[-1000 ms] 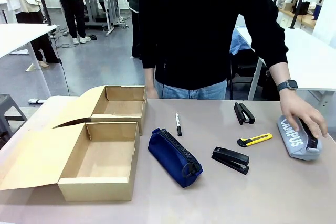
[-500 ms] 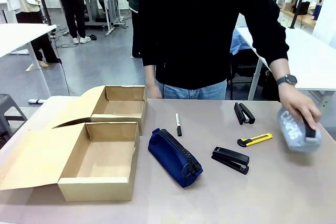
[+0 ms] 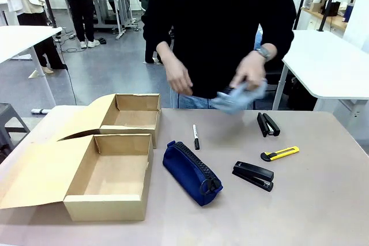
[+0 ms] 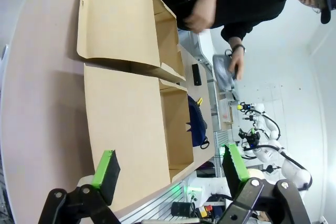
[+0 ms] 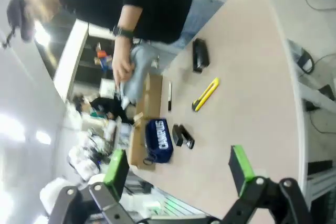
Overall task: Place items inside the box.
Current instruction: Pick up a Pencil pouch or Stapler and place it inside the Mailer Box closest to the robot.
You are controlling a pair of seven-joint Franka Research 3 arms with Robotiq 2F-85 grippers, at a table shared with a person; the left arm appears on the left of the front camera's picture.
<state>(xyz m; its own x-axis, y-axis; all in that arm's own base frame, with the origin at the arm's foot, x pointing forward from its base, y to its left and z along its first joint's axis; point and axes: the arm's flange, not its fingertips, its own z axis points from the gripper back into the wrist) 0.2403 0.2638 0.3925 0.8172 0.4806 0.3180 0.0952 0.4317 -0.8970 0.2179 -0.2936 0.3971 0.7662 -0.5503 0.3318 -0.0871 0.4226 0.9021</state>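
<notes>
While nothing has gone in yet, the left claw (image 4: pixel 170 167) hangs over the left end of the desk (image 3: pixel 323 211) with its green pads spread wide and nothing between them. It looks parked rather than committed to anything.

Below and beside it stand the nearer box (image 3: pixel 106 207) and the farther box (image 3: pixel 138 102), touching. Both have their flaps thrown open to the left and both are bare inside, so either could take things. I cannot tell which one is meant.

Right of them a marker (image 3: pixel 196 136) lies flat, and the navy pouch (image 3: pixel 189 171) sits on a slant just beside the nearer box, an easy first pick to my eye.

Behind the desk the person's hand (image 3: pixel 249 72) holds the grey pouch (image 3: pixel 239 99) up off the surface, probably keeping it out of the set.

Further right lie the near stapler (image 3: pixel 253 176), the far stapler (image 3: pixel 268 125) and the utility knife (image 3: pixel 281 154), all apart from one another with room to grip each.

The right claw (image 5: pixel 178 170) hovers off the right end, spread wide and empty.
</notes>
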